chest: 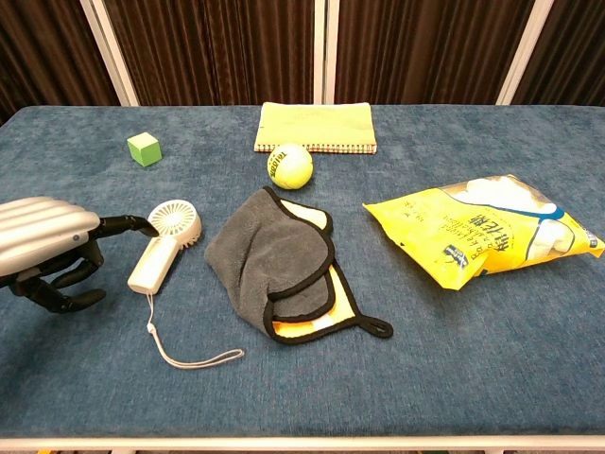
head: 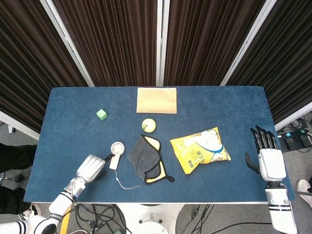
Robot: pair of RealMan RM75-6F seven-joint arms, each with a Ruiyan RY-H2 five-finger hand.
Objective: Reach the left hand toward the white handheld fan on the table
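The white handheld fan (head: 115, 153) (chest: 166, 242) lies flat left of the table's middle, round head away from me, its cord loop (chest: 189, 352) trailing toward the near edge. My left hand (head: 90, 167) (chest: 45, 246) rests just left of the fan, holding nothing. Its dark fingers are loosely curled and apart, and one fingertip (chest: 144, 225) reaches almost to the fan's head; I cannot tell if it touches. My right hand (head: 267, 155) is raised above the table near its right edge with fingers straight and apart, seen only in the head view.
Right of the fan lies a grey and yellow cloth (chest: 279, 260), with a tennis ball (chest: 289, 164) and a yellow spiral notebook behind it. A green cube (chest: 144, 148) sits at the back left. A yellow snack bag (chest: 482, 232) lies to the right.
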